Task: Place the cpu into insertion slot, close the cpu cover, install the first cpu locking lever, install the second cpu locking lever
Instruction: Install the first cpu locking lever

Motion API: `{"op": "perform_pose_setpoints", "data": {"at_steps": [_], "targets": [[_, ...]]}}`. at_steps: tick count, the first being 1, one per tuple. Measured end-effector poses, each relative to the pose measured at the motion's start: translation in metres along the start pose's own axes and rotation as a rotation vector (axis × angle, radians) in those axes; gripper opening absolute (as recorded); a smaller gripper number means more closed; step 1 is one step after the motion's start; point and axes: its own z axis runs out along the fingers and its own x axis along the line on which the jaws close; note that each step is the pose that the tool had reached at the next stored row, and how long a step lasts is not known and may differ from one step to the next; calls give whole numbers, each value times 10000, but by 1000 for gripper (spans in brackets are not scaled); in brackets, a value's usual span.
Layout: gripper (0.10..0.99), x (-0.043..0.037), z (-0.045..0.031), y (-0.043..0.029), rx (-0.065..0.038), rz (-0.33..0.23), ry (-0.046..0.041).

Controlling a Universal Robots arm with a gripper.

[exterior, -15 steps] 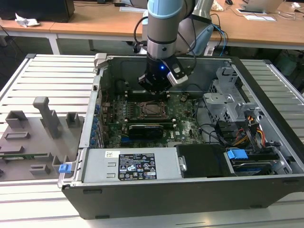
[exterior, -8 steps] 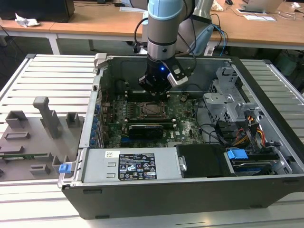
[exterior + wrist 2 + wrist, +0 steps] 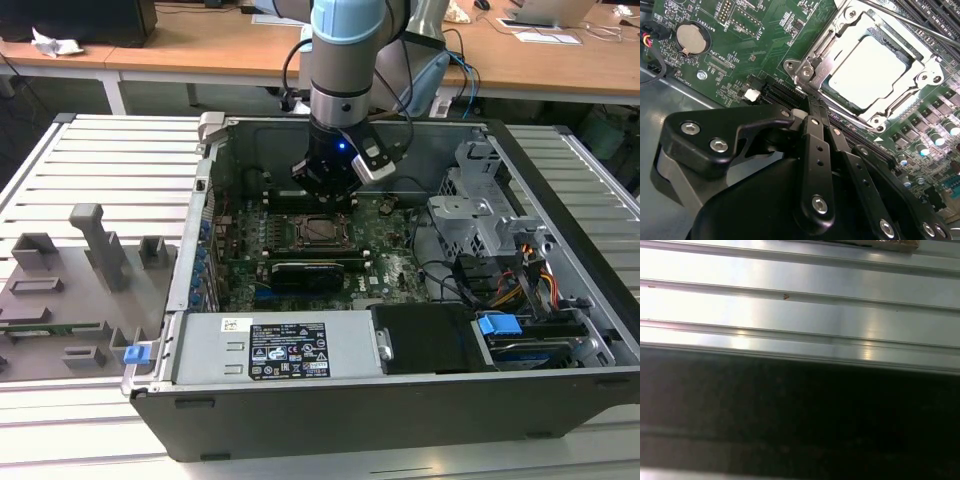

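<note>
An open computer case (image 3: 560,400) lies on its side on a ribbed metal table (image 3: 110,160), and the green motherboard (image 3: 385,265) fills its floor. Near the middle of the board sits the insertion slot (image 3: 322,231), and in the second wrist view the cpu (image 3: 871,69) lies flat inside it, its pale metal top showing through the window of the cpu cover (image 3: 850,20), which is folded down around the chip. A thin lever rod (image 3: 910,22) runs along one side of the slot (whether it is latched I cannot tell). A black graphics card (image 3: 305,272) sits just beside the slot, and a drive cage (image 3: 480,215) stands toward the exterior view's right.

The arm reaches straight down into the case, and the gripper (image 3: 812,107) hangs just above the board at the slot's edge, its fingers pressed together on nothing.
</note>
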Motion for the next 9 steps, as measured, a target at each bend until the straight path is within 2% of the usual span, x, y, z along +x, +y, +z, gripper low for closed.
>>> {"op": "perform_pose_setpoints", "data": {"at_steps": [9], "targets": [[106,0,1,-1,1,1,-1]]}}
